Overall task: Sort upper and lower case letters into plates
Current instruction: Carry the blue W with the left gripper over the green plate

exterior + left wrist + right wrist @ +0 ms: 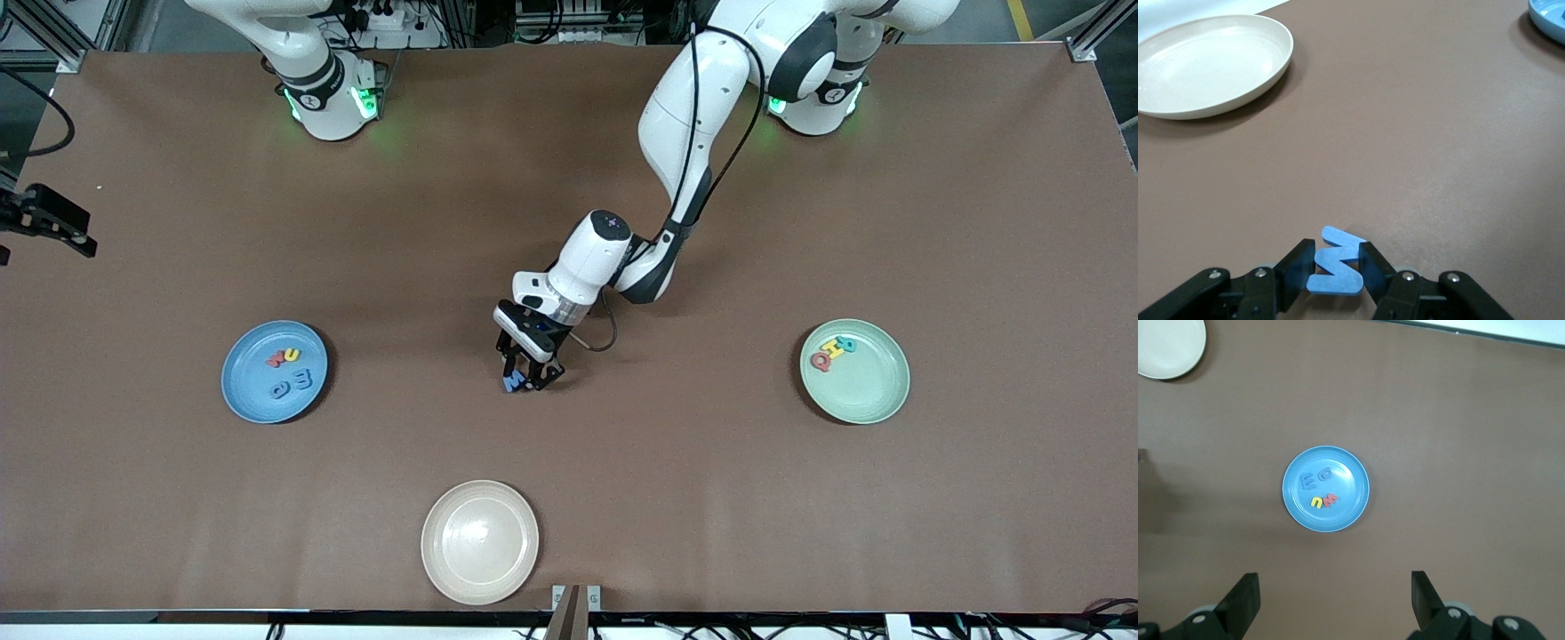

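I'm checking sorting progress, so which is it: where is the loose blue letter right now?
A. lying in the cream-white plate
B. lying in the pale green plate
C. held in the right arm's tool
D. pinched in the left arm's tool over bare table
D: the left tool is clamped on the blue letter over the bare table, between the plates.
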You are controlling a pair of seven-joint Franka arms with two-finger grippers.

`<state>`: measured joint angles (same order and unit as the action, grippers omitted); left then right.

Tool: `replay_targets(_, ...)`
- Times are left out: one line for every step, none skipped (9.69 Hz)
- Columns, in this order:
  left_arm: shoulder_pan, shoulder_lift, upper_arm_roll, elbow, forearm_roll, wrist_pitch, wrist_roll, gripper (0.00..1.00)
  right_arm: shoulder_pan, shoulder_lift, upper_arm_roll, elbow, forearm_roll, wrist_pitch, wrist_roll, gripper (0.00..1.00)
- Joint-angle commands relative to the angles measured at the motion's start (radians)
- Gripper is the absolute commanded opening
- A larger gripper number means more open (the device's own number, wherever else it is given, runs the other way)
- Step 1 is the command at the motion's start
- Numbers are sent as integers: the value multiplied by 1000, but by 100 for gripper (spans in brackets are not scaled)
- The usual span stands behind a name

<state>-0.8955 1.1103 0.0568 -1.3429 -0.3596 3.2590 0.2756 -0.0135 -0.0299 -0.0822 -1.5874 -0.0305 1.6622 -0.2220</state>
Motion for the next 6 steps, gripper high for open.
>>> replay_targets(10, -58, 5, -25, -4, -74, -4, 0, 0, 14, 2, 110, 14, -79, -5, 100)
replay_targets(12, -93, 8, -27, -6, -178, -7, 0, -2, 24, -2, 137, 14, -110, -4, 100)
replay_targets(21, -119, 8, -44, -4, -229, -7, 0, -2, 31, -4, 154, 17, -136, 7, 100)
replay_targets(26, -163, 9, -94, -7, -289, -9, 0, -2, 31, -5, 165, 44, -168, 38, 100)
replay_targets(50, -202, 11, -137, -6, -345, -9, 0, -3, 31, -10, 168, 79, -197, 71, 100)
replay_targets(73, -248, 12, -200, -2, -375, -4, 0, -3, 31, -8, 168, 84, -212, 85, 100)
